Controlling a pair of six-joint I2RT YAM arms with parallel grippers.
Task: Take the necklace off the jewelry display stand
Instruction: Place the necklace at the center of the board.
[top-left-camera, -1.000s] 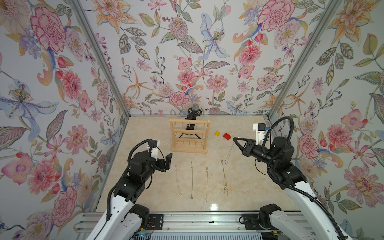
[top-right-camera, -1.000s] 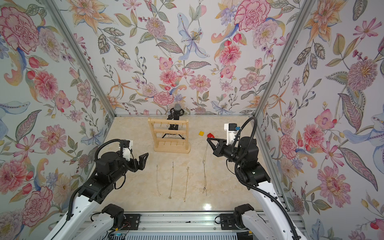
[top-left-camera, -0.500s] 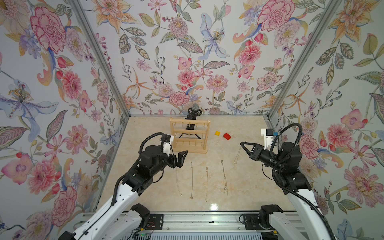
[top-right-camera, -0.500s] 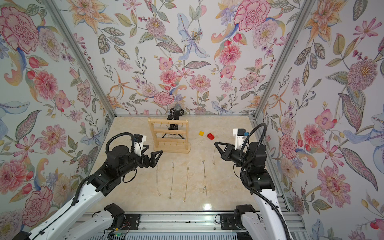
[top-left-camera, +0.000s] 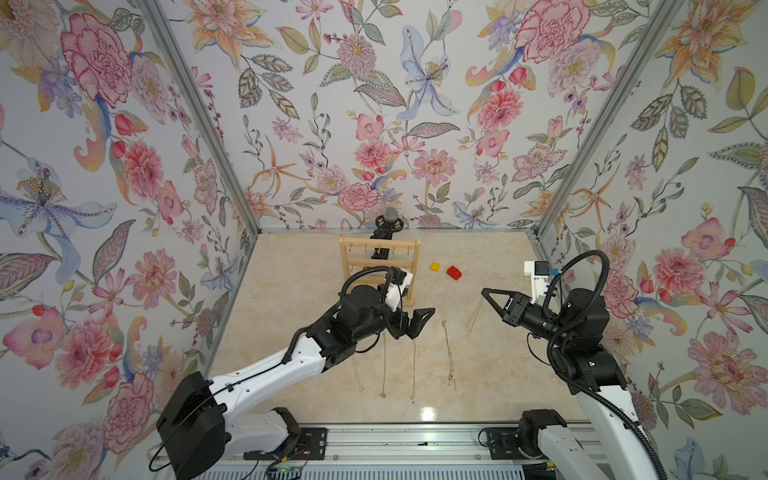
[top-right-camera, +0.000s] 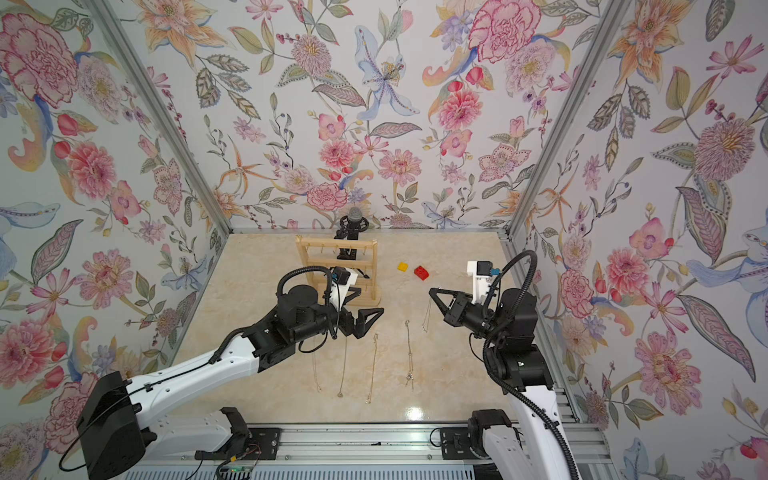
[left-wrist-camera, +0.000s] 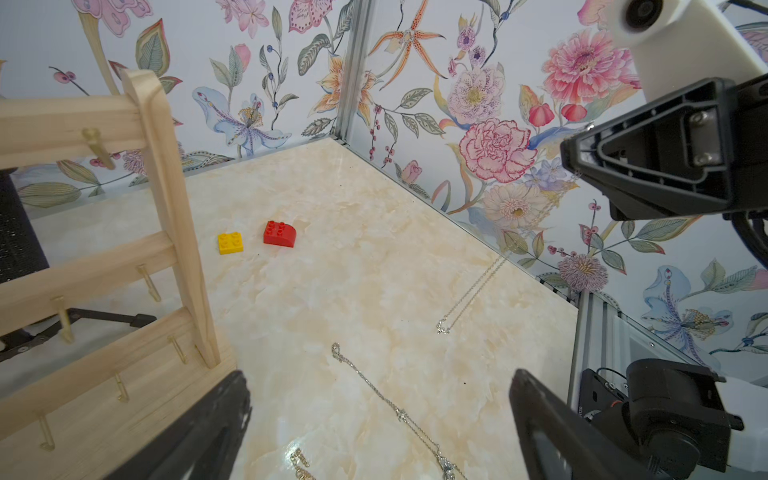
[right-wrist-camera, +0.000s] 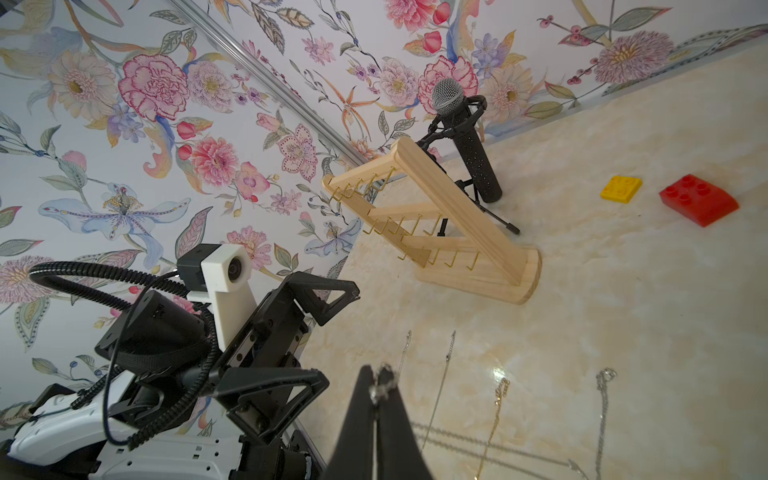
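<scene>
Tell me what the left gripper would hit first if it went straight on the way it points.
The left gripper would probably meet the necklace dangling from the right gripper first. Depth is unclear: if its line slopes down, it meets the table instead.

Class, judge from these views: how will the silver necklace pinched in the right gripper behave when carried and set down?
Probably floppy: the silver necklace hangs limp from the shut right gripper. Likely light and apt to swing, being a thin chain. It may slip, since only the very tips pinch it.
</scene>
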